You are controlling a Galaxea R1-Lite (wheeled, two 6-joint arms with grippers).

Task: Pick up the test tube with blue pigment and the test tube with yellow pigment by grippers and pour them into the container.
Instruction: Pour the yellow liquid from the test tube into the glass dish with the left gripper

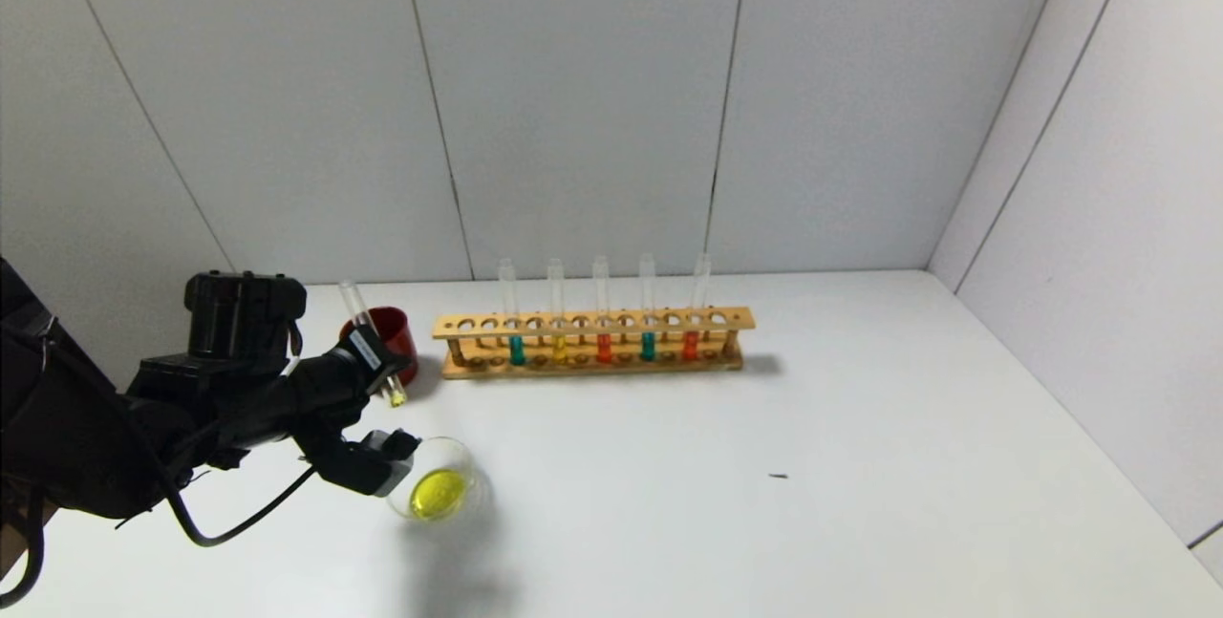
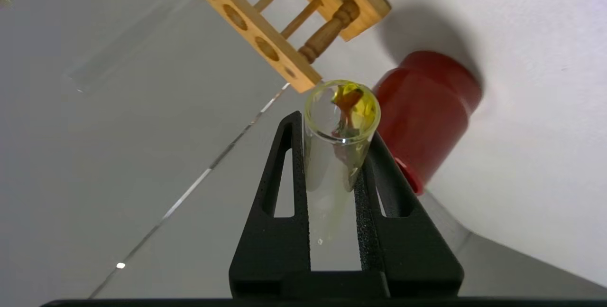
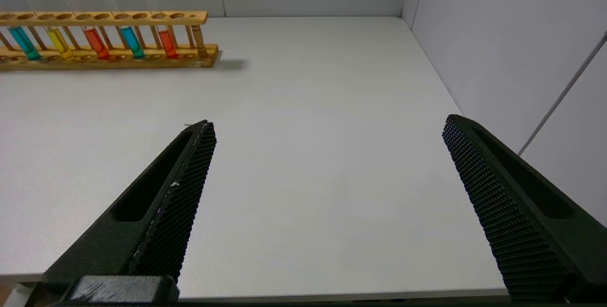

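Head view, lower left: the left gripper point(image 1: 382, 379) has its jaws clamped on the yellow tube point(image 1: 373, 343), nearly empty. Yellow fills the glass dish point(image 1: 439, 494). Blue tube point(image 1: 516, 336) remains racked; right gripper point(image 3: 327, 202) jaws apart.

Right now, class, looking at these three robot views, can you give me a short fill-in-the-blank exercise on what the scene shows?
1. The left gripper is shut on a test tube holding only traces of ____ liquid.
2. The container on the table holds a pool of ____ liquid.
3. The wooden rack holds ____ test tubes.
4. The right gripper has its jaws ____.

Missing words: yellow; yellow; five; open
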